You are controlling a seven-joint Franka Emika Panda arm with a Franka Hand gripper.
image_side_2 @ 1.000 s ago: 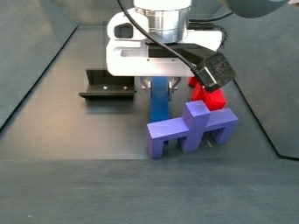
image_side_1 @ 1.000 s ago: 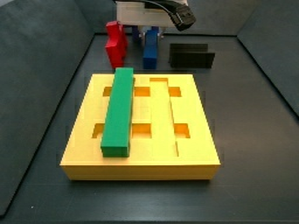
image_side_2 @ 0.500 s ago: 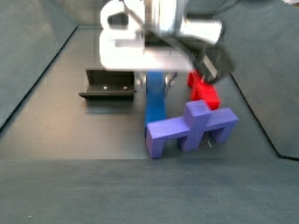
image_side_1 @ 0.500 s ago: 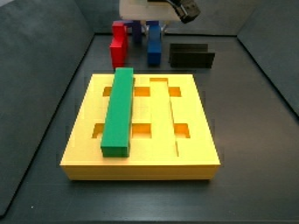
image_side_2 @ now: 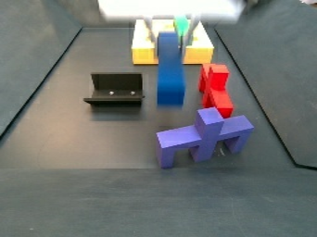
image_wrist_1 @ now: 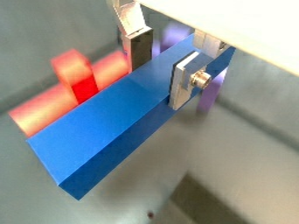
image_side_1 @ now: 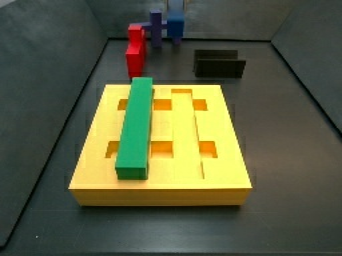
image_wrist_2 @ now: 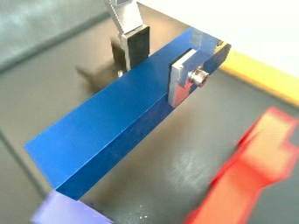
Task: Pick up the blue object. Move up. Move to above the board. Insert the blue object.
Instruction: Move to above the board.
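Dark grey floor with grey walls in both side views. Blue bar [image_wrist_1: 122, 122] sits clamped between the two silver fingers [image_wrist_1: 187, 77] of the gripper [image_wrist_1: 163, 59]; jaws closed on it near its middle, a length sticking out on both sides of the pads. Same grip shows in both wrist views [image_wrist_2: 128, 109]. In a side view the bar [image_side_2: 169, 67] is held level, whole length clear of the floor, with the gripper body a blurred white shape at the frame's upper edge above it. In a side view only the bar's lower part [image_side_1: 175, 20] shows at the far end, gripper out of frame.

Beside the jaws: red piece [image_side_2: 214, 86] on the floor just next to the held bar, blurred red in both wrist views [image_wrist_2: 254, 179]. Purple block [image_side_2: 203, 135] lies on the floor below and beyond one end of the bar, apart from it. Fixture [image_side_2: 115, 89] stands on the floor on the other side of the bar from the red piece.

Board [image_side_1: 92, 150] lies well away from the jaws, flat on the floor, grooves and orange-lined slots in its top. Green bar [image_side_1: 135, 124] lies lengthwise in one groove of the board. Yellow edge of the board [image_side_2: 144, 48] shows behind the held bar.
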